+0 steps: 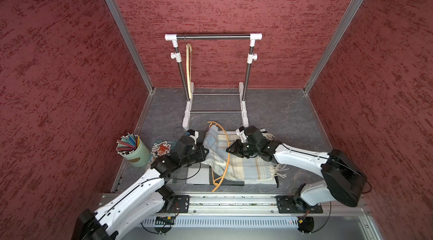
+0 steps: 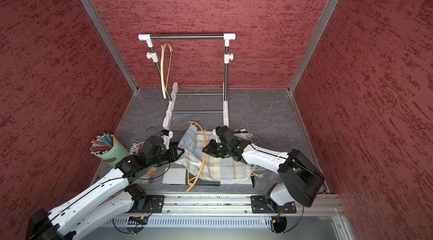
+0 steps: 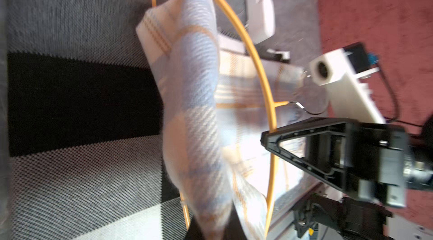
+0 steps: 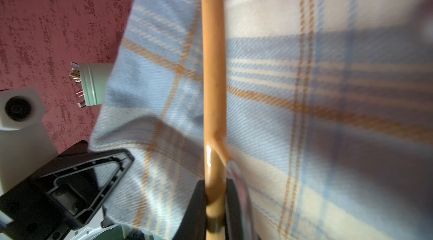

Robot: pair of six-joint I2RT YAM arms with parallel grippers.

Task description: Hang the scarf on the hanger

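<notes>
Orange hanger (image 4: pixel 213 86) fills the right wrist view, its rod pinched between the jaws of the right gripper (image 4: pixel 215 206). Beneath it the plaid scarf (image 4: pixel 316 81) lies on the mat (image 1: pixel 199 179) in front of the rack, one fold bunched up toward the left gripper (image 1: pixel 206 151), which is clenched — apparently on that fold, though blur hides the contact. Soft, light, limp cloth, probably slippery on a smooth rod — best pinched through a doubled edge, clear of the fringe.

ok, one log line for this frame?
left gripper: shut on scarf edge | right gripper: shut on hanger | hanger: held up over scarf, off mat | scarf: not yet hung
</notes>
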